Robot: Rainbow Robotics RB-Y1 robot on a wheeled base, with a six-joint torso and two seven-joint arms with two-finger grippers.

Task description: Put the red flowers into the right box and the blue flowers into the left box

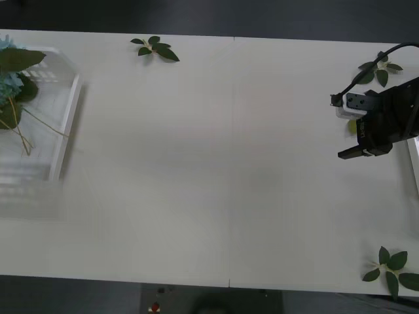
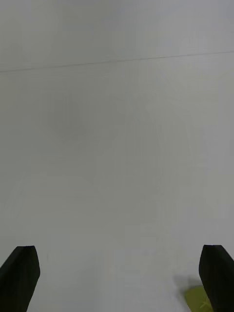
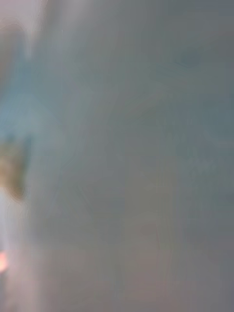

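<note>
The right gripper's (image 2: 117, 278) two black fingers (image 2: 19, 275) stand wide apart with nothing between them, above bare table near its right edge; in the front view the same gripper (image 1: 357, 140) hangs just inboard of the right box (image 1: 413, 163), of which only a thin pale rim shows at that edge. Whether the left gripper is spread or closed cannot be told.

The white table (image 1: 222, 163) is bare across its middle. The left box (image 1: 65, 124) sits at the far-left corner with blue flowers (image 1: 8, 85) and their stems (image 1: 23, 134) lying in it. Loose green leaf sprigs lie at the far edge (image 1: 156, 49), the far-right corner (image 1: 380, 69) and the near-right corner (image 1: 391, 268). No red flower is visible on the table.

The likely risks: the empty right gripper could close on a sprig by mistake, since only leaves lie within its reach. A yellowish scrap (image 2: 197, 297) beside one finger could also be nudged or pinched.
</note>
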